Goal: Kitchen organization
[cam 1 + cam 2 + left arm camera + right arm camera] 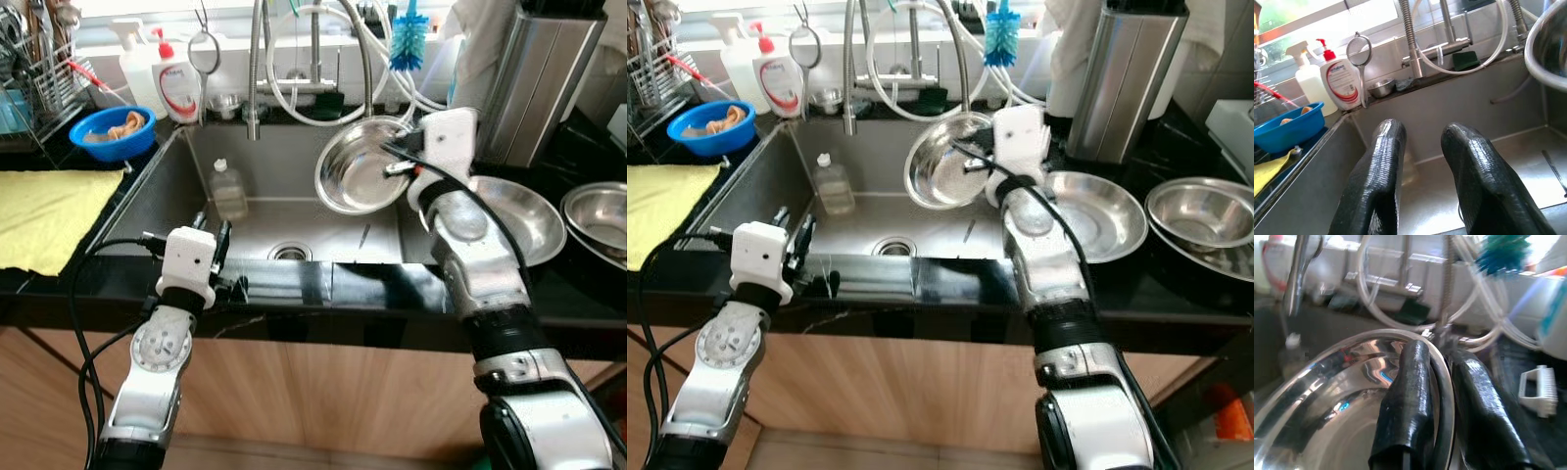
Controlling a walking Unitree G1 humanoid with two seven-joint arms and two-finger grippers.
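Note:
A shiny steel bowl (355, 176) hangs tilted on edge over the right side of the sink (294, 157). My right gripper (399, 157) is shut on its rim; in the right wrist view one finger lies inside the bowl (1342, 401) and the other outside. My left gripper (213, 231) hovers low at the sink's front left edge. Its fingers (1376, 166) stand open with nothing between them, pointing toward the back wall of the basin.
A small clear plastic bottle (229, 191) stands in the sink, near the drain (289, 252). Three more steel bowls (529, 220) (600, 217) rest on the right counter. Left of the sink are a blue bowl (113, 132), soap bottles (178, 83) and a yellow cloth (49, 215). The faucet (257, 69) hangs over the basin.

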